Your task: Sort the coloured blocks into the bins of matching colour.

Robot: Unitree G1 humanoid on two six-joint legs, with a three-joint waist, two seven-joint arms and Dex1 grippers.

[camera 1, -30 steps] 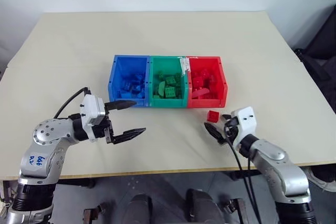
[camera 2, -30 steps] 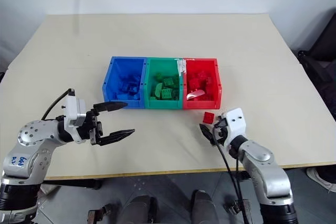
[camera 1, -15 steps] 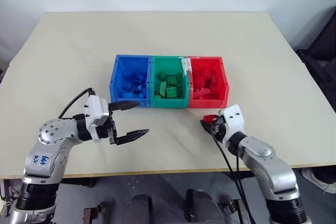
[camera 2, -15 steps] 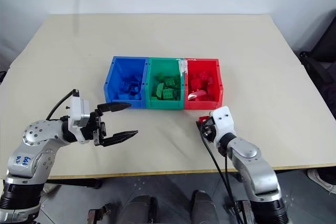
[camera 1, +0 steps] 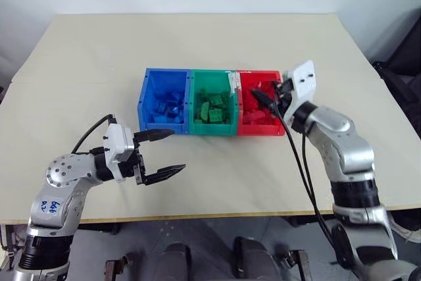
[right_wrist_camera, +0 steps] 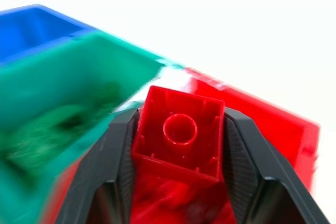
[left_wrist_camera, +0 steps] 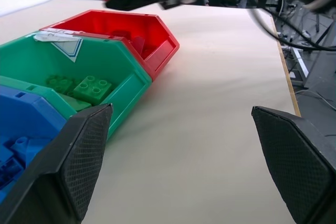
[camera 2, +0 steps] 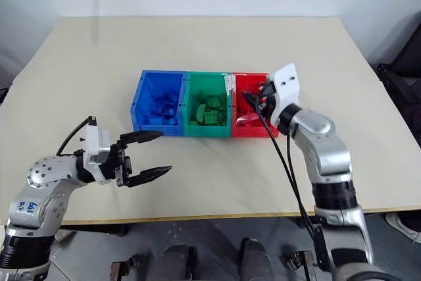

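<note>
My right gripper is shut on a red brick, which sits hollow underside up between its two fingers. It hangs over the middle of the red bin. The bins stand joined in a row mid-table: the blue bin on the left, the green bin in the middle, the red one on the right. Blue bricks, green bricks and red bricks lie in their matching bins. My left gripper is open and holds nothing, above the table in front of the blue bin.
The bins rest on a beige table with bare surface all round them. A black cable trails from my right arm down past the table's front edge. A white label is stuck on the green-red divider. Dark furniture stands off the right edge.
My right gripper shut on the red brick lying in front of the red bin, then lifted it up and away over that bin. The left gripper stayed open in place.
</note>
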